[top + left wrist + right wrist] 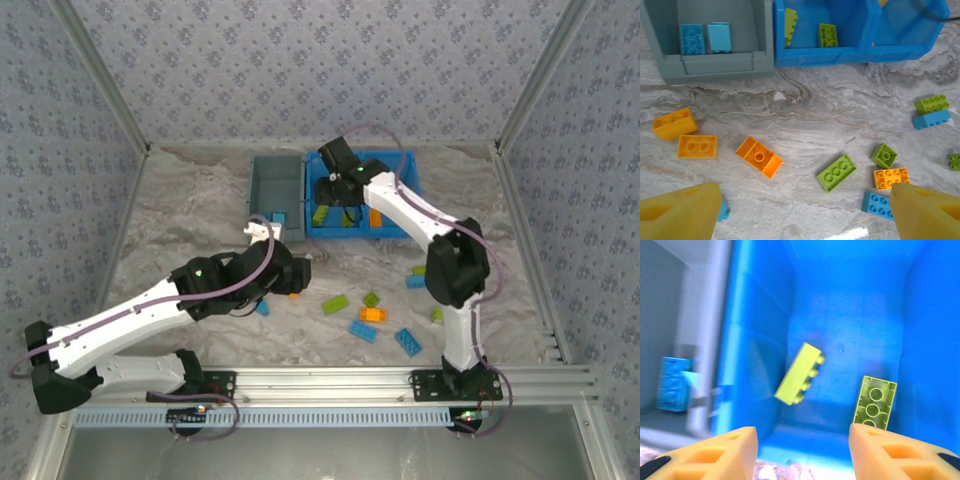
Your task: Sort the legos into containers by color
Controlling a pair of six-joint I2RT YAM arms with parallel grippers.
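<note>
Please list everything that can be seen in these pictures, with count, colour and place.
table: one, grey marbled, under everything.
grey-blue bin: one, grey-blue, far side.
blue bin: one, bright blue, right of it, two compartments.
binned blue bricks: two, blue, grey-blue bin.
binned green bricks: two, lime, blue bin's left compartment.
binned orange piece: at least one, orange, right compartment, mostly hidden.
loose orange bricks: four, orange, table.
loose green bricks: four, lime, table.
loose blue bricks: four, blue, table.
left fingers: two, yellow, open over loose bricks.
right fingers: two, yellow-orange, open over left compartment.
</note>
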